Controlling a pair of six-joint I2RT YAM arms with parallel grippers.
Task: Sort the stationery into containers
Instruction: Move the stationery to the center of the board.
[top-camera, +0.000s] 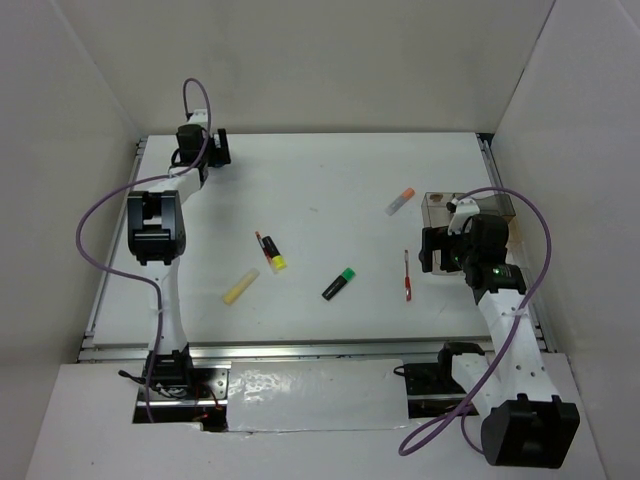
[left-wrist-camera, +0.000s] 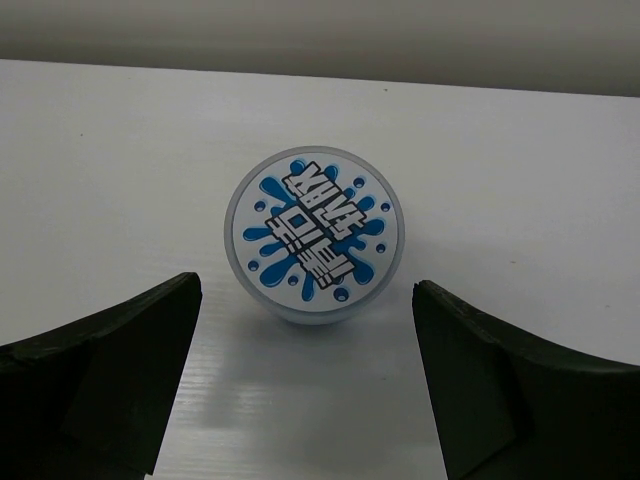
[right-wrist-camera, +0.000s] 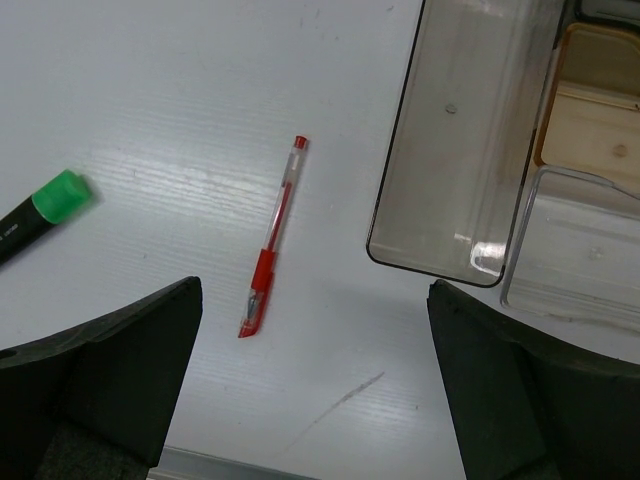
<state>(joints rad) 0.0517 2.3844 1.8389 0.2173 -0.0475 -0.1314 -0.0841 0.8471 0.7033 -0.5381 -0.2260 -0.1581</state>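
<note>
The tub stands upright at the far left of the table, squarely between the left fingers, which are spread wide and hold nothing. A clean pick would seem to call for easing forward until the tub's wall sits between the pads, then closing level on its sides, since a round wall may slip out of an off-centre pinch. Across the table the right fingers, equally wide and empty, hang above the pen, which lies flat just beside the organiser. Thin and low, the pen likely needs the fingers brought down across its barrel, close to the table. The organiser's long near compartment looks empty, with its wood section adjoining. Across the middle of the table, apart from one another, lie the green highlighter, the yellow highlighter, the pale stick and, near the organiser, the orange-capped marker. Nothing stands between the tub and the left fingers, but its trip to the organiser would cross the whole table, over these scattered items.
</note>
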